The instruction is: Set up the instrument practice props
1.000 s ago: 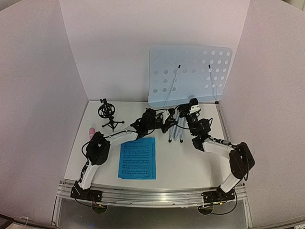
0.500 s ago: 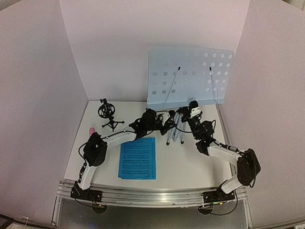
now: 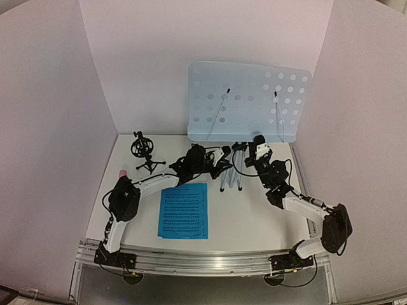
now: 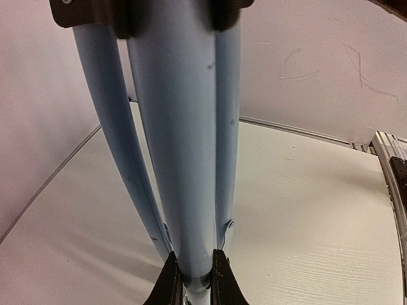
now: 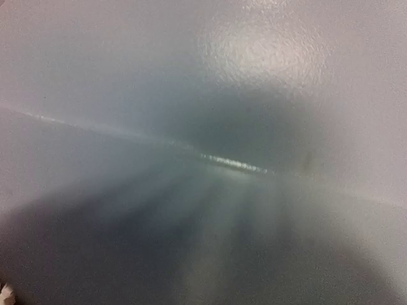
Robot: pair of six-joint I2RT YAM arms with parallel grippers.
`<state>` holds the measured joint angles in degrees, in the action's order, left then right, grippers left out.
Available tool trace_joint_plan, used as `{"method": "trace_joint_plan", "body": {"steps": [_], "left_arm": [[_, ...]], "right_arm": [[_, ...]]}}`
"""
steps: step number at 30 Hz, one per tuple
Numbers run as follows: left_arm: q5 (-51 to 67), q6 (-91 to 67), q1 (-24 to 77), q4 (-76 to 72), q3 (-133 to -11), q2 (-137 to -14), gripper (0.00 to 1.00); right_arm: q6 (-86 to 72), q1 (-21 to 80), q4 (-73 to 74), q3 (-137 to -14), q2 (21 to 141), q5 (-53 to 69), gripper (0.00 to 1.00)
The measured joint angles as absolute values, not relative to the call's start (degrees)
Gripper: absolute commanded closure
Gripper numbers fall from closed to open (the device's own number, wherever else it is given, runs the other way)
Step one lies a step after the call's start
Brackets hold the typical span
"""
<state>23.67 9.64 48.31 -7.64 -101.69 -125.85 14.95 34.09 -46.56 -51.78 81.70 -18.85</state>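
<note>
Three thin tripod legs [image 3: 232, 179] under a broad perforated panel make the music stand [image 3: 245, 101] light but top-heavy (likely tippy), upright at the rear of the counter [image 3: 254, 219]. On the left gripper [image 4: 193, 284] the jaws clamp one leg tube, a stiff, sensible hold; on the right gripper [image 3: 258, 152] the jaws are closed, on what I cannot tell.

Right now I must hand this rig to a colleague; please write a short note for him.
The left gripper is shut on a leg of the music stand. The right gripper is shut near the stand; its grip is unclear.
The blue sheet music lies flat on the table, the pink microphone at its left edge, the black tripod mic mount back left, empty.
Done: stand held up, legs together.
Left: spread legs, place sheets, mount microphone.
</note>
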Motion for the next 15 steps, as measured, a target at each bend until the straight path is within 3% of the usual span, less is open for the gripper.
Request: {"method": "trace_joint_plan", "body": {"steps": [4,8,15], "left_arm": [[23.31,10.67,48.31,-7.38,-102.34,-126.2,1.0],[23.63,11.02,48.25,-7.35,-102.74,-126.48,1.0],[23.95,11.06,48.21,-7.4,-102.81,-126.57,1.0]], "right_arm": [[14.7,34.02,-43.95,-51.24,80.24,-18.66,0.99],[14.17,34.0,-40.88,-51.22,78.71,-17.93,0.82],[12.24,33.96,-31.68,-50.91,74.76,-14.66,0.7]]}}
